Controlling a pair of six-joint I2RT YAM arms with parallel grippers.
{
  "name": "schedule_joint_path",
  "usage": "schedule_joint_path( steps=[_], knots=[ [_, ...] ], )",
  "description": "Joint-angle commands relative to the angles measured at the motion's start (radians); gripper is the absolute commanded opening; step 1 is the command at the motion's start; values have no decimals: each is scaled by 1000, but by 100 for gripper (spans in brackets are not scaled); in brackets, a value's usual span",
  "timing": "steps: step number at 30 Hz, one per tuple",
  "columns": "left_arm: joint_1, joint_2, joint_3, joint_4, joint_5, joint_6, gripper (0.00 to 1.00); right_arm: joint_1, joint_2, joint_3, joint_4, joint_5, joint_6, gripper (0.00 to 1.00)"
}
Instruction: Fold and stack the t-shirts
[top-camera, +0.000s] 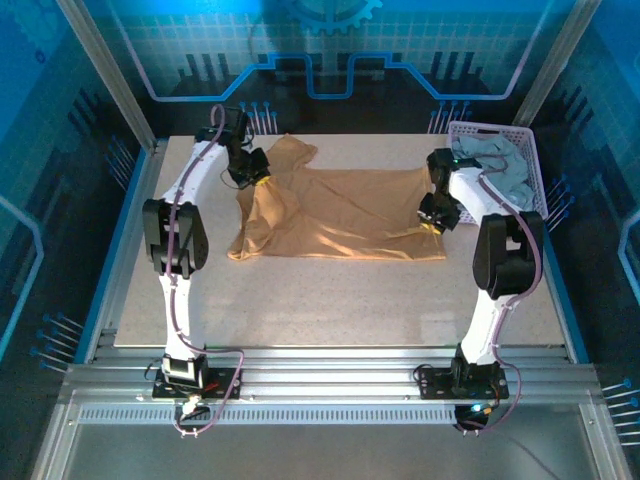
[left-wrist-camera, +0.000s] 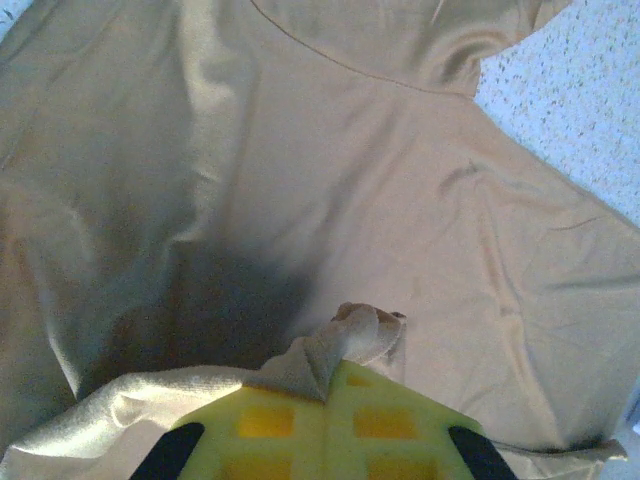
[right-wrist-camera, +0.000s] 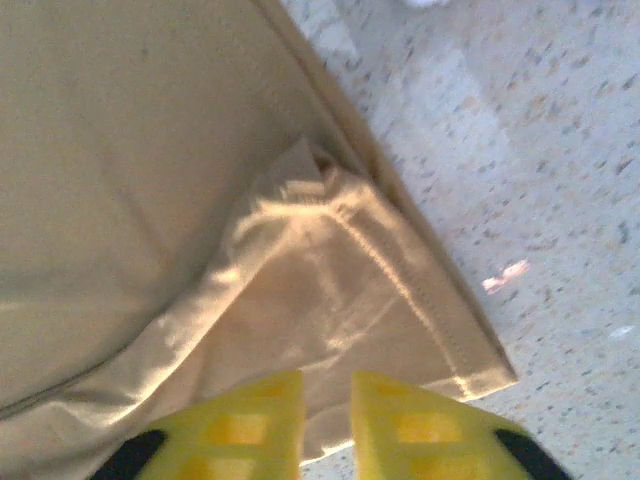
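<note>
A tan t-shirt (top-camera: 340, 215) lies spread across the middle of the table, its hem toward the right. My left gripper (top-camera: 250, 172) hangs over its far left part, near the sleeve, and is shut on a pinched-up fold of the tan fabric (left-wrist-camera: 345, 345). My right gripper (top-camera: 437, 215) is at the shirt's right edge. Its yellow fingers (right-wrist-camera: 250, 420) stand a narrow gap apart just above a turned-over hem corner (right-wrist-camera: 400, 300), with nothing pinched between them. A pale grey-blue t-shirt (top-camera: 490, 160) lies crumpled in the basket.
A lavender lattice basket (top-camera: 492, 127) stands at the far right corner of the table, close behind the right arm. Bare speckled tabletop (top-camera: 330, 300) runs along the near side in front of the shirt, and more shows right of the hem (right-wrist-camera: 540, 180).
</note>
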Motion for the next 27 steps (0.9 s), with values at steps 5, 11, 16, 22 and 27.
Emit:
schedule_joint_path(
  steps=[5,11,16,22,27],
  knots=[
    [18,5,4,10,43,-7,1,15,85,29,11,-12,20,11],
    [20,-33,-11,-74,-32,7,57,13,168,110,-19,8,-14,20],
    [24,-243,-300,-64,-139,-23,57,29,4,11,18,56,-40,31],
    [53,-506,-786,59,-79,-204,51,29,-174,-197,56,-9,-82,36],
    [179,-568,-988,201,22,-343,43,-2,-238,-321,101,-74,-100,38]
  ],
)
